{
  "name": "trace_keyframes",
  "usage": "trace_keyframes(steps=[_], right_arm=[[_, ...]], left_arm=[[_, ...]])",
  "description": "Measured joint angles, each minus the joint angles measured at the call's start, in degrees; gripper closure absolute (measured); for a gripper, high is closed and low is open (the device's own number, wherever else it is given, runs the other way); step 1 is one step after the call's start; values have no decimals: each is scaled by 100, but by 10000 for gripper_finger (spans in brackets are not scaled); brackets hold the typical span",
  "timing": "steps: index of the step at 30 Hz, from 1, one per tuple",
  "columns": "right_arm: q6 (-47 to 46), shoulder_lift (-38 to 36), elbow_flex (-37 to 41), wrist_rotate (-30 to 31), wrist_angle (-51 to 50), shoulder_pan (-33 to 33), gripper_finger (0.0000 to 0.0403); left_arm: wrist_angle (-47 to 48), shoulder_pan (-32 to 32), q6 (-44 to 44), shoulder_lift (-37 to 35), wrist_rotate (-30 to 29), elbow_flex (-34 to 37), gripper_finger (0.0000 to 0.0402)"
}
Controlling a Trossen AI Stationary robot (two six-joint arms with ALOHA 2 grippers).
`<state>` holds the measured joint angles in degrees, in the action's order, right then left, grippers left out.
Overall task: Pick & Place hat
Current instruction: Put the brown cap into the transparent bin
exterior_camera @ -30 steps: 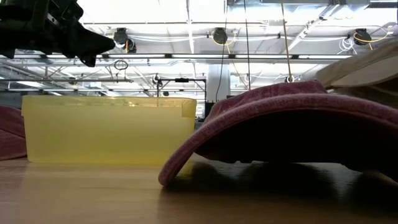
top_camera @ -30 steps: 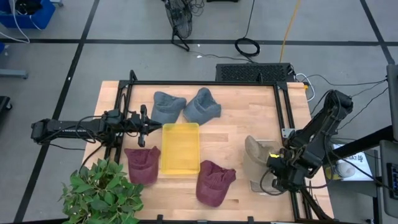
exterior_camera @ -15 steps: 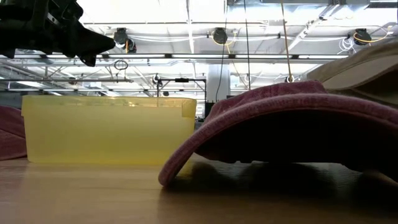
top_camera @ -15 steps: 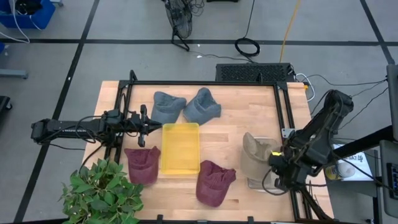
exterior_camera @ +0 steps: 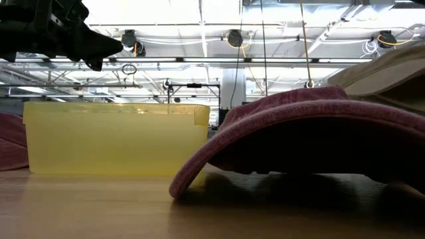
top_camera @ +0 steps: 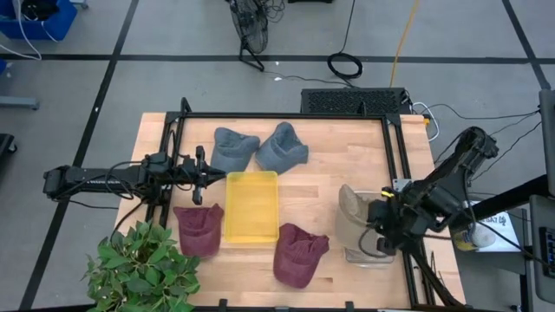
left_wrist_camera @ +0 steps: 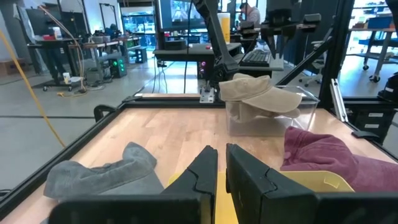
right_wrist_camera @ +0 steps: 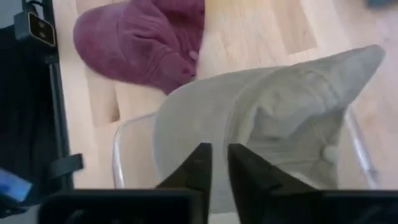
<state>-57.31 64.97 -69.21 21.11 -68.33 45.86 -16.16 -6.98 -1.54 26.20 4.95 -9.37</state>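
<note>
Tan cap [top_camera: 354,211] on top of clear bin [top_camera: 368,256], by table's right edge. Right gripper [top_camera: 379,236] just above, fingers almost together, holding nothing. Left gripper [top_camera: 206,172] nearly closed, waiting beside yellow tray [top_camera: 251,206].

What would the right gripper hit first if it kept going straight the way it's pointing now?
Most likely the beige cap lying on the clear bin: the right gripper points straight at its crown, fingers nearly together. How close, I can't tell.
</note>
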Motion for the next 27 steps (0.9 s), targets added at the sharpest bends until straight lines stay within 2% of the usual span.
trace_keyframes(steps=[9,12,14,18,22,25,27], right_arm=[[555,10,242,-875,-36,-777,214],[660,88,442,-1225,28,-838,184],[655,129,564,-1242,120,-838,172],[753,187,784,-1236,252,-838,164],[699,193,1103,-1234,236,-838,173],[664,187,1308,-1231,265,-838,196],[614,184,1400,-1239,289,-836,228]], left_arm=[[6,0,11,0,-6,0,360],[19,2,9,0,-6,0,360],[23,0,11,-2,-6,0,360],[66,1,11,0,-7,0,360],[61,0,13,0,-9,0,360],[57,0,12,-1,-11,0,360],[54,0,13,0,-11,0,360]])
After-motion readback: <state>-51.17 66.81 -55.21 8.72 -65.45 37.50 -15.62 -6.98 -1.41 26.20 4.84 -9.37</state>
